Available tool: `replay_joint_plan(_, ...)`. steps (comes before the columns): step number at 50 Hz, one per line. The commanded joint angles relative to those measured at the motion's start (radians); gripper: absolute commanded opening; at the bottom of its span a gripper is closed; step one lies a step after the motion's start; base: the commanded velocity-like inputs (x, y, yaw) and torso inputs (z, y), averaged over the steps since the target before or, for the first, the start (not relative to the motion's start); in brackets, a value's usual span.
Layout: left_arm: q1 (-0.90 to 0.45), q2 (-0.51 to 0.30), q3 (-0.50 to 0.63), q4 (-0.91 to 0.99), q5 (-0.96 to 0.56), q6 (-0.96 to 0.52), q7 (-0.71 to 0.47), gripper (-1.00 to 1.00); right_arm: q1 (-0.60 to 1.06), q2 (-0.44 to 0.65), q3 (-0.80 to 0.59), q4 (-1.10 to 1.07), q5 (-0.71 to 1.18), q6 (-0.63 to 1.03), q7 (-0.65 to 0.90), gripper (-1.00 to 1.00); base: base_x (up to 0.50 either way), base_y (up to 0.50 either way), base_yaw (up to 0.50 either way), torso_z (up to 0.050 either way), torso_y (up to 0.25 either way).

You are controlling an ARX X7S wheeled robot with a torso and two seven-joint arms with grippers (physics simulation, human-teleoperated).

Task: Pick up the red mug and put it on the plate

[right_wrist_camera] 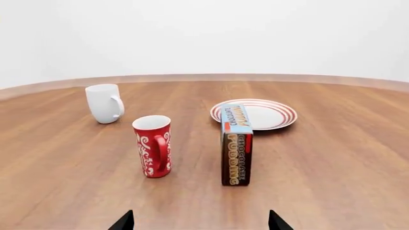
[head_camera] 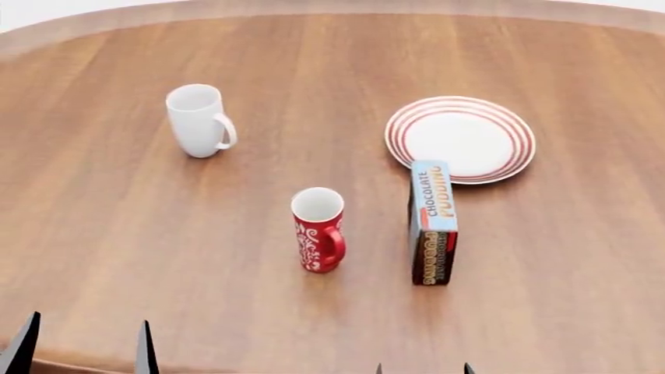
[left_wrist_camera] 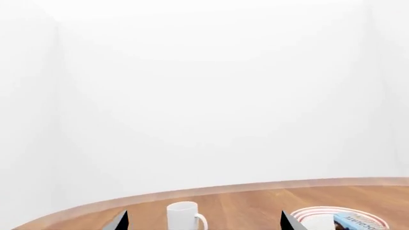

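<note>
Currently, the red mug (head_camera: 318, 229) is standing upright on the round wooden table (head_camera: 104, 234), handle toward the robot. Just right of the mug, a chocolate pudding box (head_camera: 432, 222) is standing on edge, and beyond that box the plate (head_camera: 462, 139) is lying flat. Beyond and left of the mug, a white mug (head_camera: 198, 120) is standing. Nearer than the mug, the left gripper (head_camera: 83, 347) and right gripper (head_camera: 424, 369) are hovering with fingers spread, holding nothing.
</note>
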Motion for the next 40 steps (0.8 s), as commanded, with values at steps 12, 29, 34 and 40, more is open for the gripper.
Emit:
replay_joint_plan(12,-0.002,-0.009,0.014,0.002,-0.006,-0.003,-0.012,1.00,0.001,0.010,-0.011,-0.002,0.012,-0.002,0.011,1.00,0.00,0.17,0.00,0.000,0.000)
replay_joint_plan(29,-0.003,-0.015,0.023,0.001,-0.006,-0.003,-0.022,1.00,0.006,0.015,-0.017,0.008,0.023,-0.009,0.018,1.00,0.00,0.14,0.00,0.000,0.000)
replay_joint_plan(34,-0.004,-0.017,0.026,0.002,-0.006,-0.004,-0.024,1.00,0.005,0.018,-0.019,0.002,0.029,-0.006,0.019,1.00,0.00,0.00,0.00,0.000,0.000)
replay_joint_plan(40,-0.004,-0.019,0.029,0.002,-0.008,-0.004,-0.026,1.00,0.009,0.019,-0.023,0.009,0.030,-0.008,0.020,1.00,0.00,0.00,0.00,0.000,0.000)
